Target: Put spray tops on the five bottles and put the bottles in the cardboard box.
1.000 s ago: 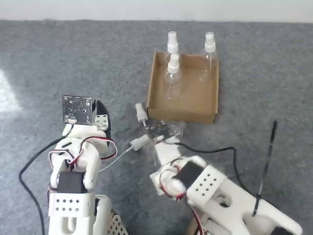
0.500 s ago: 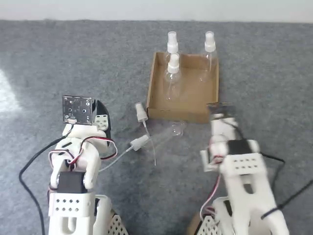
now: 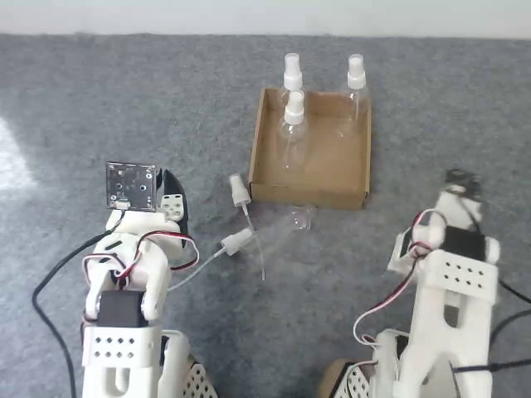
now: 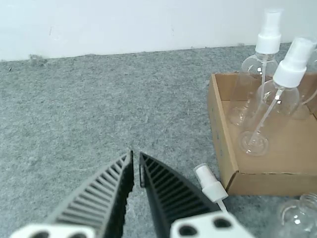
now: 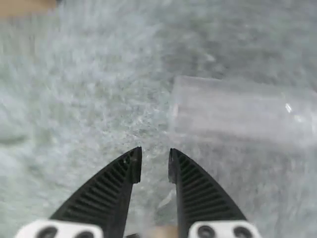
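Note:
Three clear bottles with white spray tops (image 3: pixel 292 112) (image 4: pixel 277 94) stand in the cardboard box (image 3: pixel 309 196) (image 4: pixel 223 134). A topless bottle (image 3: pixel 300 218) (image 4: pixel 297 218) lies just in front of the box. Two loose spray tops (image 3: pixel 240 191) (image 3: pixel 236 242) lie on the carpet to its left, one (image 4: pixel 210 184) close to my left gripper (image 4: pixel 136 168) (image 3: pixel 174 206), which is shut and empty. My right gripper (image 5: pixel 151 161) (image 3: pixel 459 178) is out to the right of the box, slightly open, holding nothing. A blurred clear bottle-like shape (image 5: pixel 237 111) lies just beyond its fingertips.
Grey carpet covers the table up to a white wall (image 4: pixel 148 25) at the back. Thin dip tubes (image 3: pixel 257 249) trail from the loose spray tops. Cables (image 3: pixel 50 315) hang by the arm bases.
My right arm swung from over the lying bottle in front of the box out to the right side. The bottle stayed on the carpet. The left arm has not moved.

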Robot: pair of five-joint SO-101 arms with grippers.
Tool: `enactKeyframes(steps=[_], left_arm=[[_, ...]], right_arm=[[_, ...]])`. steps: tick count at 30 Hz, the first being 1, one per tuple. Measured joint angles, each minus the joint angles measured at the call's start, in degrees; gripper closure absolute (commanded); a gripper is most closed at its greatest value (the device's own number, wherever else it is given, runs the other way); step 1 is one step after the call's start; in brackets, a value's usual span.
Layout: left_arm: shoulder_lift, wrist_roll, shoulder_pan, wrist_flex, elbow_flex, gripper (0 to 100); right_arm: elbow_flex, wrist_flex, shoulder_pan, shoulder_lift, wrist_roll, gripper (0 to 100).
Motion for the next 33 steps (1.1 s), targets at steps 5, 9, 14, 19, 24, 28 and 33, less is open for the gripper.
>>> enactKeyframes(steps=[5, 9, 14, 19, 24, 28, 33], left_arm=[[0.00, 0.00, 0.00, 0.00, 0.00, 99], [0.00, 0.00, 0.00, 0.00, 0.00, 99], [0.00, 0.00, 0.00, 0.00, 0.00, 99], [0.00, 0.00, 0.00, 0.00, 0.00, 99], [0.00, 0.00, 0.00, 0.00, 0.00, 99], [0.00, 0.00, 0.00, 0.00, 0.00, 99], [0.00, 0.00, 0.00, 0.00, 0.00, 99]], right_arm=[[-4.40, 2.90, 0.79, 0.00, -11.52, 92.2], [-4.66, 1.23, 9.41, 0.00, -13.98, 78.9], [-4.66, 1.14, 16.00, 1.32, -15.82, 62.3], [-5.10, -1.49, 16.26, 10.37, -21.45, 62.0], [-9.76, -5.10, 16.26, 23.30, -26.20, 61.9], [-15.91, -6.42, 16.18, 31.03, -29.98, 62.3], [-20.57, -6.95, 16.18, 39.21, -30.95, 62.7]])
